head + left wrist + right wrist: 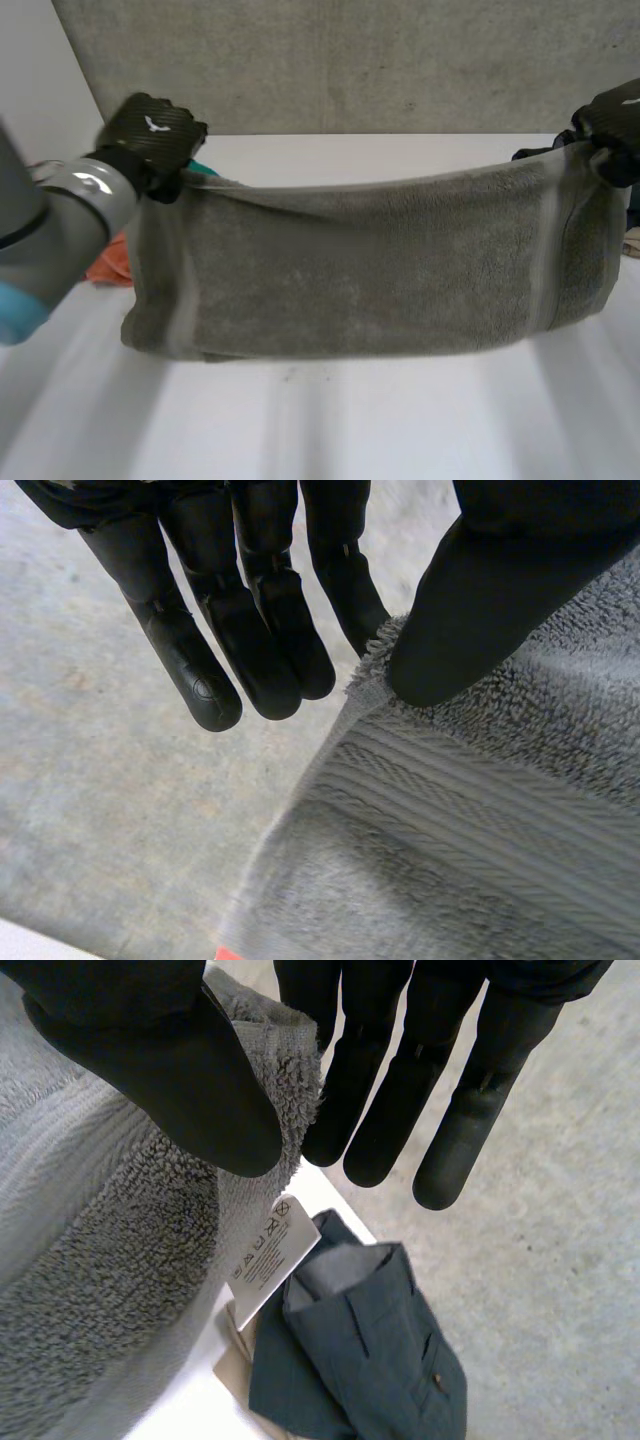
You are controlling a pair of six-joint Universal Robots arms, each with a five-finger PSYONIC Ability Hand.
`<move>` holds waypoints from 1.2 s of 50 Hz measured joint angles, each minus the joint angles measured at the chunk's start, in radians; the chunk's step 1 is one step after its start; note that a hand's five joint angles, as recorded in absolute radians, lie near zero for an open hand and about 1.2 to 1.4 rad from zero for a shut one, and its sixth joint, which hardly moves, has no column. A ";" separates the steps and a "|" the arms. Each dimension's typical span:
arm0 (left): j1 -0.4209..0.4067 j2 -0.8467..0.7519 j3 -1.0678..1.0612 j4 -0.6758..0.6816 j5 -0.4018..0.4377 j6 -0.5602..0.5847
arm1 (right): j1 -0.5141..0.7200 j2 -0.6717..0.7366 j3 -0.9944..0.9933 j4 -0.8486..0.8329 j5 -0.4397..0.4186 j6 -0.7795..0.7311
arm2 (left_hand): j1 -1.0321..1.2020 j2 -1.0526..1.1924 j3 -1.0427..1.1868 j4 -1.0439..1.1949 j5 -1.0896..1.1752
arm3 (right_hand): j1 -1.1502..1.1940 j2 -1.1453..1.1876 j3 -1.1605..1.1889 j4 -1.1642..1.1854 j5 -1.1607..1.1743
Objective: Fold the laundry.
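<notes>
A grey towel point(370, 265) hangs stretched between my two hands above the white table point(330, 420), sagging in the middle, its lower fold just above the tabletop. My left hand point(150, 135) holds the towel's upper left corner. In the left wrist view the thumb point(480, 610) pinches the towel corner point(380, 670) against a finger. My right hand point(612, 120) holds the upper right corner. In the right wrist view its thumb point(170, 1070) presses the towel edge point(290, 1080) against the fingers, and a white care label point(270, 1255) dangles below.
An orange cloth point(112, 265) and a teal one point(205, 170) lie behind the towel at the left. Dark blue trousers point(360, 1350) on a beige garment point(235, 1360) lie on the table under my right hand. A concrete wall point(350, 60) stands behind.
</notes>
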 measured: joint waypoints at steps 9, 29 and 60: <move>-0.025 -0.273 0.331 0.260 -0.010 0.077 | 0.061 0.211 -0.192 -0.352 0.129 0.003 | 0.000 0.000 0.000 0.000 0.000 | 0.000 0.000 0.003 0.000 0.000; -0.071 -0.107 0.138 0.640 -0.089 0.074 | 0.100 0.125 -0.034 -0.951 0.114 0.099 | 0.000 0.000 0.000 0.000 0.000 | 0.000 0.000 0.004 0.001 0.007; 0.001 -0.216 -0.420 0.607 0.003 -0.013 | -0.028 0.199 0.551 -0.670 -0.074 0.138 | -0.626 -0.674 -0.667 -0.685 -0.633 | 0.000 0.004 0.004 0.001 0.007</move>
